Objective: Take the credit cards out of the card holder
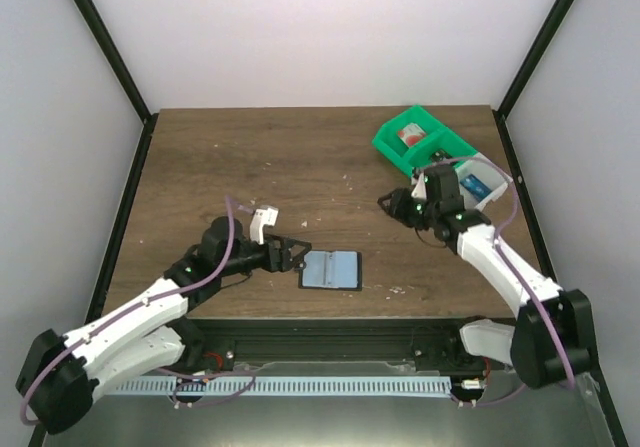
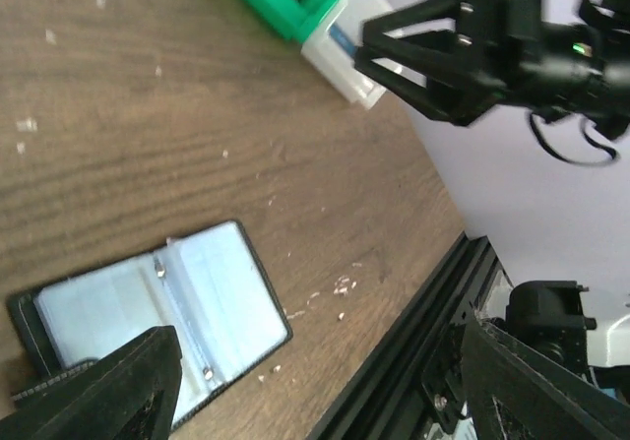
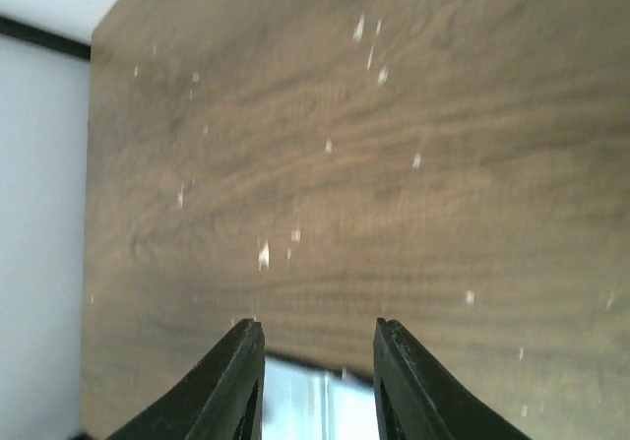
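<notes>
The card holder (image 1: 330, 269) lies open and flat near the table's front edge, with pale blue panels and a dark rim; it also shows in the left wrist view (image 2: 212, 287). I cannot tell whether any cards sit in its pockets. My left gripper (image 1: 291, 254) is open wide at the holder's left edge, and one finger (image 2: 108, 386) overlaps the holder's corner. My right gripper (image 1: 392, 204) hovers open and holds nothing, between the holder and the bins; past its fingers (image 3: 241, 381) a strip of the holder (image 3: 315, 401) shows. A red-and-pale credit card (image 1: 407, 134) lies in the green bin (image 1: 432, 132).
A white bin (image 1: 492, 179) holding a blue item stands beside the green bin at the back right. The black frame rail (image 1: 330, 329) runs along the table's front edge just in front of the holder. Small white flecks (image 3: 264, 255) dot the wooden tabletop (image 1: 250, 167).
</notes>
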Motion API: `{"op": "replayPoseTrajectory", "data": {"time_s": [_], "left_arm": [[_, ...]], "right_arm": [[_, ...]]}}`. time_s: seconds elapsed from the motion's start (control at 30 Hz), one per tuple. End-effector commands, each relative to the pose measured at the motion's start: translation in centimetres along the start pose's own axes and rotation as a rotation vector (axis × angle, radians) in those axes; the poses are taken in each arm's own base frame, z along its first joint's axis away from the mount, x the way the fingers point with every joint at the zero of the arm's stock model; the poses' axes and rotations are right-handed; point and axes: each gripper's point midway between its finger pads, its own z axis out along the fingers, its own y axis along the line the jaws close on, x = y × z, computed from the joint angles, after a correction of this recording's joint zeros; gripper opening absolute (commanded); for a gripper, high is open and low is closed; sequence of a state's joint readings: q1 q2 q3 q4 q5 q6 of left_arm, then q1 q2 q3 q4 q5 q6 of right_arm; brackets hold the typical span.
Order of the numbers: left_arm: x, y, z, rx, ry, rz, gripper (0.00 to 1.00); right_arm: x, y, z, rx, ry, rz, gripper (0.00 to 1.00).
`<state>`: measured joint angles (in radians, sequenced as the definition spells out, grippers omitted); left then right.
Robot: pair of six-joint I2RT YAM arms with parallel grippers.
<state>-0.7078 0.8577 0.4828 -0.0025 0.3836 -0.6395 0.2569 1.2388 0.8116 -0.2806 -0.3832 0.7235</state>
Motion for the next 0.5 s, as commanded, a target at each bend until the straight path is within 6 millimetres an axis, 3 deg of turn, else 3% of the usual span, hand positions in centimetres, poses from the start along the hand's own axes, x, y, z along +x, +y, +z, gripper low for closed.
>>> {"op": "replayPoseTrajectory", "data": {"time_s": [0.0,0.23,0.37,0.47], "left_arm": [[0.7,-0.2,1.6,0.076,0.009,-0.106,0.81],[2.3,1.2,4.4,0.082,0.070,-0.195,0.87],[3.2,1.4,6.4,0.076,0.103,-0.219,0.92],[4.3,3.0,7.5,0.053,0.109,-0.282,0.93]], "right_arm": [[3.8,1.6,-1.3,-0.086,0.025,-0.033,0.31],[10.3,0.4,-0.2,-0.129,0.139,-0.015,0.30],[12.9,0.2,1.0,-0.139,0.200,-0.020,0.30],[14.5,0.2,1.9,-0.138,0.238,-0.038,0.30]]}}
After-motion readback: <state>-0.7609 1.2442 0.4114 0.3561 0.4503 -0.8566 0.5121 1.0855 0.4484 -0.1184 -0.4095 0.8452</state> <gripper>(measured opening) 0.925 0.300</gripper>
